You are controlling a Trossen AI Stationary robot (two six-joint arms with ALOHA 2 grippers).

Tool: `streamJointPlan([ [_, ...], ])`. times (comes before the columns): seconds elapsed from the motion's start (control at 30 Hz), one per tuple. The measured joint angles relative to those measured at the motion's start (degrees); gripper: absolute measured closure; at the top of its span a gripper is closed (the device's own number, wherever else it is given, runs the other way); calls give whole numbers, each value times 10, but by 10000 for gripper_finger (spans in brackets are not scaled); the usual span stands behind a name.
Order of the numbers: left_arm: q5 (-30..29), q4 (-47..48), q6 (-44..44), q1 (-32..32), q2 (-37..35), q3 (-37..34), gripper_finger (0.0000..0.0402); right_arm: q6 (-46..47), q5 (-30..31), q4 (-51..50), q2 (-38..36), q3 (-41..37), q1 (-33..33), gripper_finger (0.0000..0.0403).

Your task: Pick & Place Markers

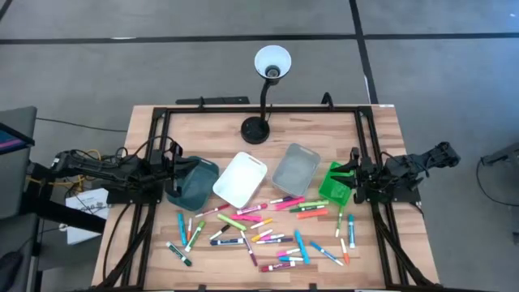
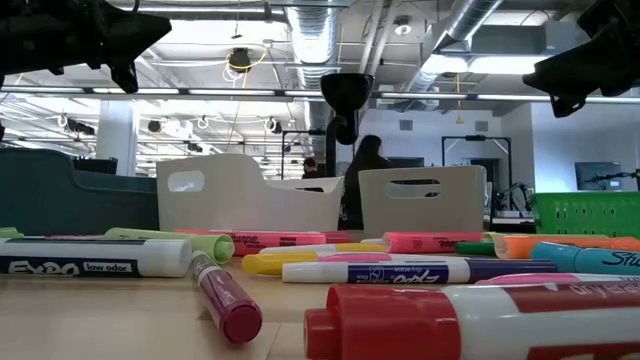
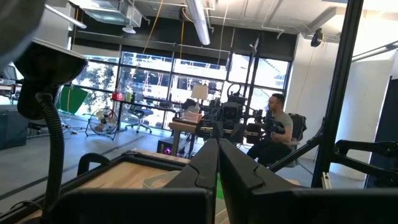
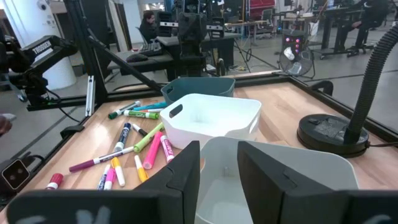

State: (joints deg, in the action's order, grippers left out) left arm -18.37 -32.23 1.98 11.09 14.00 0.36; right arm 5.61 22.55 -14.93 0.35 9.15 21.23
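Dark jointed arms, black angular claws

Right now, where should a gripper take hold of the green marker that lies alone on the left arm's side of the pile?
Grip the green marker at mid-barrel, coming straight down, with the fingers set across its diagonal length. It lies flat, with bare table on both sides.

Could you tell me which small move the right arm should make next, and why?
Probably swing the right gripper forward and down toward the nearest markers. It sits beside the green bin, fingers parted and empty in its wrist view, and every marker seems to lie on the table, none binned.
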Motion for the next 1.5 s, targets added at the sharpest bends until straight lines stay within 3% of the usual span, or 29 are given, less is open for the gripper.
streamJointPlan([
  [1.5, 0, -29, 15, 0, 0, 0, 389, 0, 0, 0, 0, 0, 0, 305],
])
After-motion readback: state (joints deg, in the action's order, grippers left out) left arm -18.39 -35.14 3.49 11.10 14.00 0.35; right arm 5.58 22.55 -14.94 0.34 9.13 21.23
